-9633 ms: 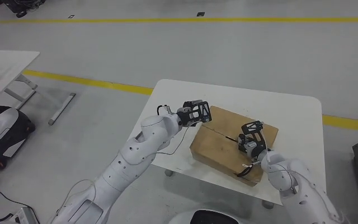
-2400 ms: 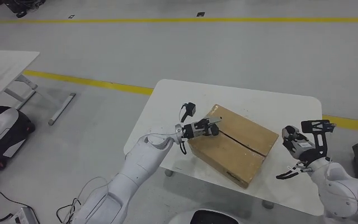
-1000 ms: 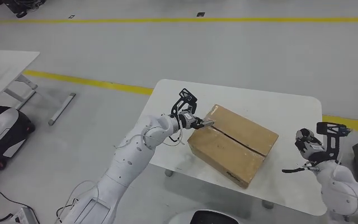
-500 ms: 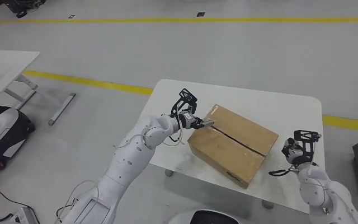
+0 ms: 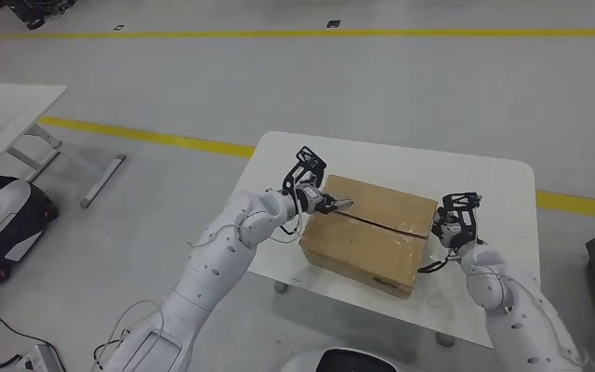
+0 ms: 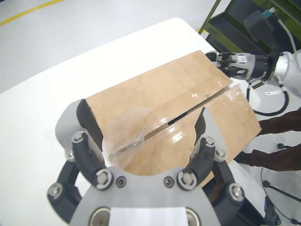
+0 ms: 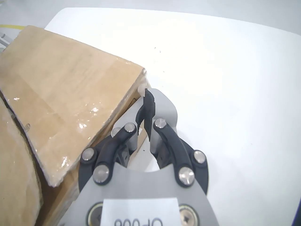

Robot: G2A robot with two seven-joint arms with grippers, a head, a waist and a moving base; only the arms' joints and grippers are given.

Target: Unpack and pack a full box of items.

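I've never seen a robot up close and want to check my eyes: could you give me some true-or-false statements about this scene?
1. The cardboard box sits on a white table. True.
2. The box's flaps stand wide open. False: they lie closed, with clear tape along the seam.
3. The left gripper is open, at one end of the box. True.
4. The right gripper is open wide. False: it is shut, beside the box's other end.
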